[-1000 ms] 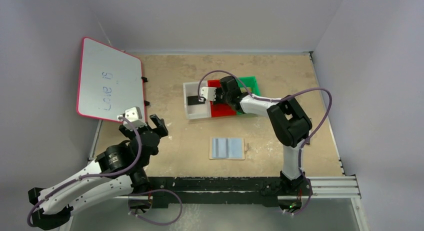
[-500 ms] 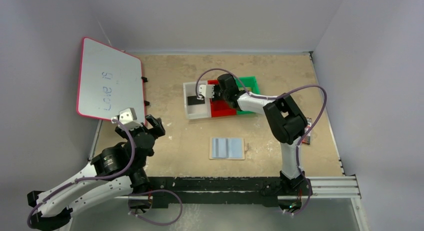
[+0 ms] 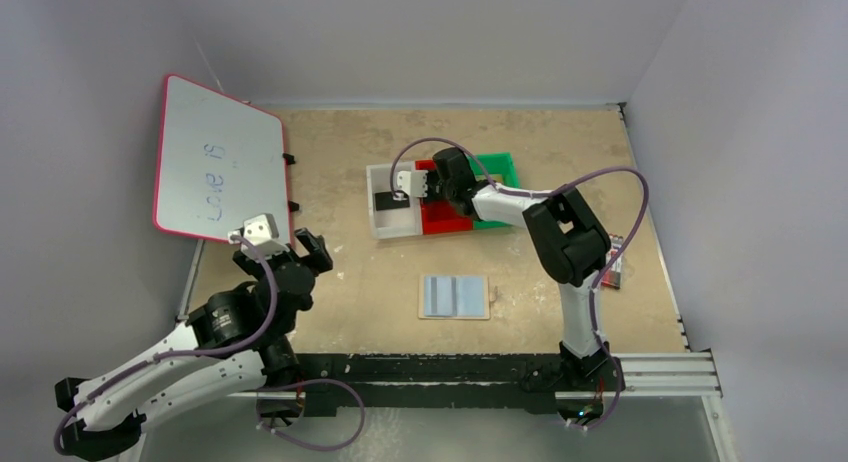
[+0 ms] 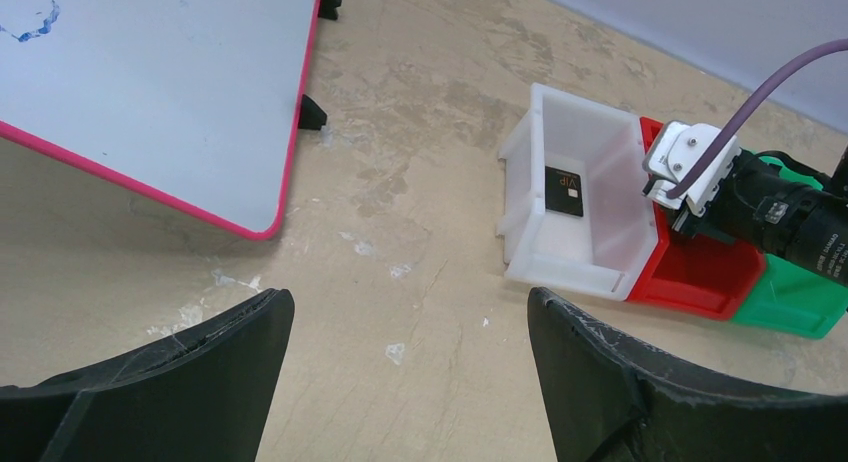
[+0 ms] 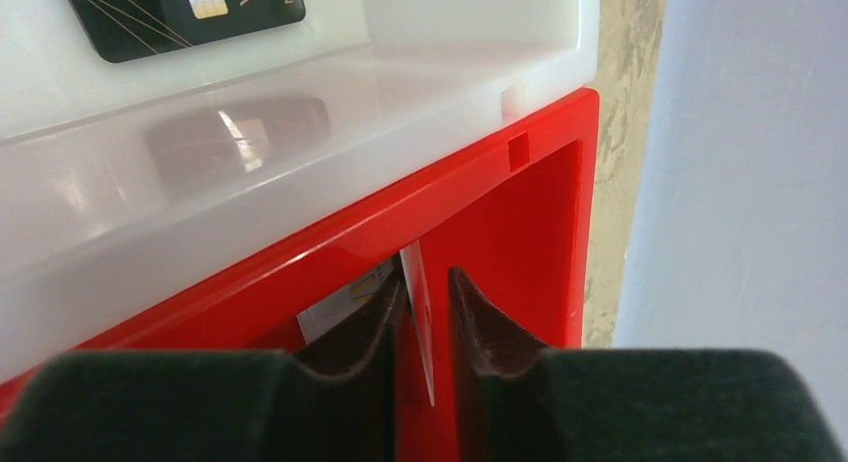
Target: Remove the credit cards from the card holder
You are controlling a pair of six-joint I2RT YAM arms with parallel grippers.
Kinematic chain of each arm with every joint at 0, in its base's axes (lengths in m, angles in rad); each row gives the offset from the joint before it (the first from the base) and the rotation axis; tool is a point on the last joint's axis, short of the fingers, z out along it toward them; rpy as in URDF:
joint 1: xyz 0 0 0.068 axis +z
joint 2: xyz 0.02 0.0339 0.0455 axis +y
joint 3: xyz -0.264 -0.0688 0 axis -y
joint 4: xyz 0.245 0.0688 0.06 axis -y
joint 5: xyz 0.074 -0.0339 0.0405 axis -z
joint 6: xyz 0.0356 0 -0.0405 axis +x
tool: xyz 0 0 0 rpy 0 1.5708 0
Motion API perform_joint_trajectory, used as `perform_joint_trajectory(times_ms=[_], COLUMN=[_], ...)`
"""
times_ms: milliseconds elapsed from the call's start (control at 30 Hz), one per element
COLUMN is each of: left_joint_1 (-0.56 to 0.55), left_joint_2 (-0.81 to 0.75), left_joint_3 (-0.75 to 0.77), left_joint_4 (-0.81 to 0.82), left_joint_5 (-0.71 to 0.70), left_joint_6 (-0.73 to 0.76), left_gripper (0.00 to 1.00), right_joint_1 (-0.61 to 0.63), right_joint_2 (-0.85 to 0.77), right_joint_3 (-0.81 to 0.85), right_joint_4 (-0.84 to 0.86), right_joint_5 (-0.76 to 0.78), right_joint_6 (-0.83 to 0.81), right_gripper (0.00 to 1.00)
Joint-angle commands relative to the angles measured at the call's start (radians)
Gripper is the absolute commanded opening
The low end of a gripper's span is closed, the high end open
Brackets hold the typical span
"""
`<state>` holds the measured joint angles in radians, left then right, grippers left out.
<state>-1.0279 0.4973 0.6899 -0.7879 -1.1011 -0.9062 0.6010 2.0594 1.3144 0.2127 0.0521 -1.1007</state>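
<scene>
My right tool (image 5: 425,282) hung over the open red plastic bin (image 5: 540,212), its dark fingers (image 5: 365,327) drawn almost together. A thin pale card (image 5: 416,322) stood edge-on between them. It lay against one finger, and a sliver of red showed beside the other, so I could not tell whether it was truly clamped. Below it, partly hidden by a finger, a pale printed card (image 5: 345,300) lay in the same bin.

My left tool (image 4: 408,382) was spread wide with nothing in it, above bare worktop (image 4: 420,282) at about 8 o'clock from the bins.

A black card with a gold chip (image 4: 564,192) lay flat inside the white plastic bin (image 4: 600,142), which touched the red bin's 9 o'clock side. The green plastic bin (image 3: 500,167) sat at the red one's 3 o'clock.

The flat card holder with two pale blue-grey panels and a tan border (image 3: 454,296) lay open near the worktop's middle, at 6 o'clock from the bins and well apart from both tools. I could see no card on its panels. The pink-framed whiteboard (image 3: 215,172) stood at 10 o'clock.
</scene>
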Motion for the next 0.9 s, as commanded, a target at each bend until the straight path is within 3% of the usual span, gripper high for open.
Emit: perform_joint_trajectory(times_ms=[0, 200, 500, 567, 700, 867], left_joint_1=[-0.003, -0.003, -0.003, -0.003, -0.003, -0.003], left_joint_2=[0.018, 0.044, 0.05, 0.046, 0.04, 0.043], left_joint_3=[0.04, 0.045, 0.047, 0.046, 0.045, 0.044], left_joint_4=[0.006, 0.003, -0.001, -0.001, -0.002, 0.0], left_joint_5=[-0.02, -0.018, -0.016, -0.018, -0.017, -0.019], left_joint_6=[0.004, 0.008, 0.007, 0.006, 0.003, 0.002], left_gripper=[0.87, 0.86, 0.86, 0.86, 0.86, 0.86], right_joint_1=[-0.004, -0.004, -0.004, -0.005, -0.016, -0.018], right_joint_2=[-0.068, -0.137, -0.23, -0.248, -0.283, -0.243], right_joint_3=[0.021, 0.017, -0.036, -0.045, -0.056, -0.011], right_joint_4=[-0.026, -0.078, -0.083, -0.055, -0.013, -0.16], right_joint_5=[-0.035, -0.063, -0.128, -0.131, -0.175, -0.06], right_joint_6=[0.005, 0.047, 0.194, 0.317, 0.67, 1.1], right_gripper=[0.26, 0.4, 0.41, 0.37, 0.14, 0.05])
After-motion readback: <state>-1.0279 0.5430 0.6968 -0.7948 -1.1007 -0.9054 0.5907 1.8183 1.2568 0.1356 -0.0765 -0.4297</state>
